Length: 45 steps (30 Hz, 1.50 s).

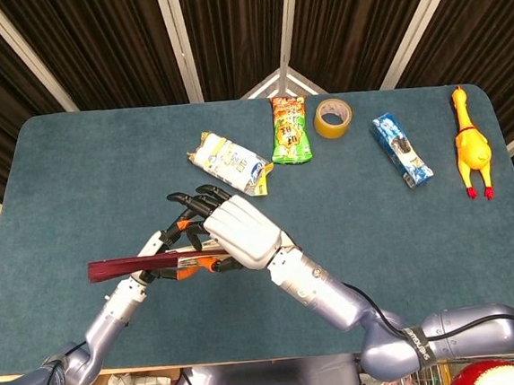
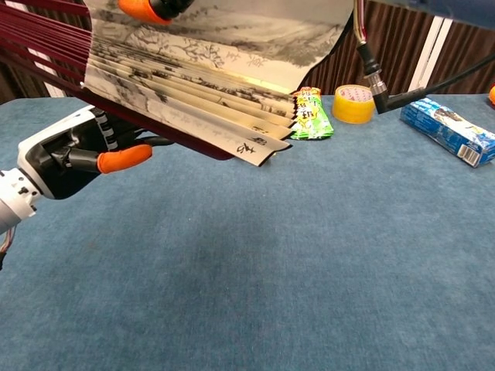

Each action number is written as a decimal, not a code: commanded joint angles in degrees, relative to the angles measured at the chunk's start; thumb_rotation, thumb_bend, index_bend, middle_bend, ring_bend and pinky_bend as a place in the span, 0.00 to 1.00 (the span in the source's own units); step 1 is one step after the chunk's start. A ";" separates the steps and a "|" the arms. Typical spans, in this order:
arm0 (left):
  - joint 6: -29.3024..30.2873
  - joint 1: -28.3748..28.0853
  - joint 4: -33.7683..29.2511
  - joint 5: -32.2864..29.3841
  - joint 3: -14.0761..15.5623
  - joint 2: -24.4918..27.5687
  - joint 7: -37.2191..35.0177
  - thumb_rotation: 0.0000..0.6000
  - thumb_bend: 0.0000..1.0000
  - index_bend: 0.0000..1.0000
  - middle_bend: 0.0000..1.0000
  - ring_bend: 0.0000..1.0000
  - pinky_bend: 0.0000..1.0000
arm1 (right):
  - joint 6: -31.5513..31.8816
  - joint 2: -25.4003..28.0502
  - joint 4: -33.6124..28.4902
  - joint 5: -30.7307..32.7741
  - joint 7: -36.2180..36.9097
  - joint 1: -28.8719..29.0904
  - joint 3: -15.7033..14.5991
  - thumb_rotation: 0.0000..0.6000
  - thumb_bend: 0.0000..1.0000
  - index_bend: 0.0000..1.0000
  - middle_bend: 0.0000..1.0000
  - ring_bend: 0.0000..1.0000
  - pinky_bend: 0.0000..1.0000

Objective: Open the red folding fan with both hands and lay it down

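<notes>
The red folding fan [image 2: 193,85] hangs partly spread above the table, its painted paper pleats fanning out to the right from the dark red ribs [image 1: 124,268]. My right hand [image 1: 238,235] grips it from above; in the chest view only an orange fingertip [image 2: 147,8] of that hand shows at the top edge. My left hand [image 2: 66,158] sits just under the fan's lowest red guard, its thumb apart from the fingers that reach behind the ribs. From the head view the left hand [image 1: 159,251] is at the fan's red ribs, left of the right hand and mostly in plain view.
Along the back of the blue table [image 1: 75,172] lie a white snack packet [image 1: 229,162], a green packet [image 1: 289,129], a yellow tape roll [image 1: 331,117], a blue packet [image 1: 402,149] and a rubber chicken [image 1: 471,145]. Dark curtains hang behind.
</notes>
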 commanded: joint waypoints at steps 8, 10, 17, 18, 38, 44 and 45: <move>0.18 -0.67 -1.81 -0.34 0.27 0.09 1.40 1.00 0.54 0.41 0.08 0.00 0.14 | 0.16 0.03 0.06 0.03 0.15 -0.02 -0.23 1.00 0.48 0.91 0.15 0.26 0.17; 0.19 -0.71 -2.14 -0.54 0.34 0.21 1.76 1.00 0.55 0.42 0.09 0.00 0.14 | 0.27 0.11 0.07 0.03 0.32 -0.11 -0.22 1.00 0.48 0.91 0.15 0.26 0.17; 0.04 -1.03 -2.80 -1.07 0.29 0.62 2.27 1.00 0.56 0.43 0.10 0.00 0.14 | 0.27 0.66 -0.26 -0.18 0.67 -0.30 -0.25 1.00 0.48 0.91 0.15 0.26 0.17; -0.09 -1.12 -2.80 -1.15 0.25 0.61 2.48 1.00 0.56 0.43 0.10 0.00 0.14 | 0.29 0.74 -0.34 -0.19 0.73 -0.34 -0.23 1.00 0.48 0.91 0.15 0.26 0.17; -1.45 -2.29 -3.75 -2.83 -0.31 0.48 4.20 1.00 0.57 0.51 0.15 0.00 0.18 | 0.17 2.19 -1.28 -0.73 1.30 -1.03 -0.97 1.00 0.50 0.92 0.15 0.26 0.17; -2.21 -2.91 -3.29 -2.20 0.36 -0.13 4.56 1.00 0.50 0.37 0.07 0.00 0.16 | 0.33 2.45 -1.45 -0.79 1.35 -1.18 -0.96 1.00 0.50 0.92 0.15 0.26 0.17; -2.16 -2.99 -3.27 -1.94 0.56 -0.13 4.47 1.00 0.49 0.31 0.05 0.00 0.15 | 0.36 2.51 -1.43 -0.82 1.32 -1.20 -0.96 1.00 0.50 0.92 0.15 0.26 0.17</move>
